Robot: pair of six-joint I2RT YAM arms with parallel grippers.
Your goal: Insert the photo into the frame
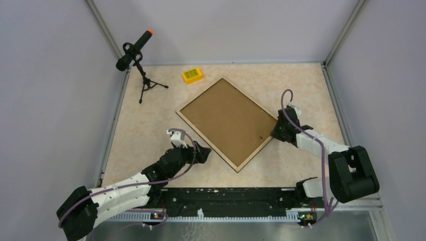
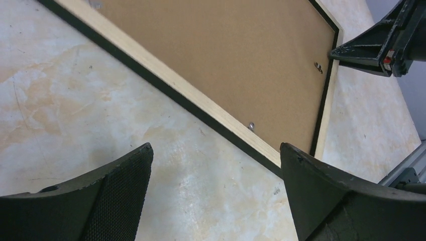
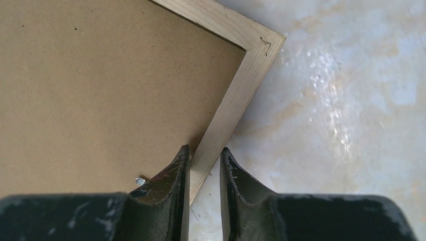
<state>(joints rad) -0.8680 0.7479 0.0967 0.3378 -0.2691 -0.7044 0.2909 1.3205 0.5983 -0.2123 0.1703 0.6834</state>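
Observation:
The frame (image 1: 248, 99) lies back up on the table, turned like a diamond. Its light wood rail (image 3: 236, 100) surrounds a brown backing board (image 1: 226, 120). The photo is out of view. My right gripper (image 1: 275, 131) is at the frame's right corner. In the right wrist view its jaws straddle the wood rail (image 3: 205, 149), one fingertip over the board and one outside, and they are shut on it. My left gripper (image 1: 201, 150) hovers wide open (image 2: 216, 148) over bare table, just short of the frame's lower-left rail (image 2: 166, 75), holding nothing.
A telescope on a small tripod (image 1: 135, 50) stands at the back left. A yellow box (image 1: 192, 75) lies behind the frame. Metal uprights and grey walls enclose the table, and a black rail (image 1: 226, 198) runs along the near edge.

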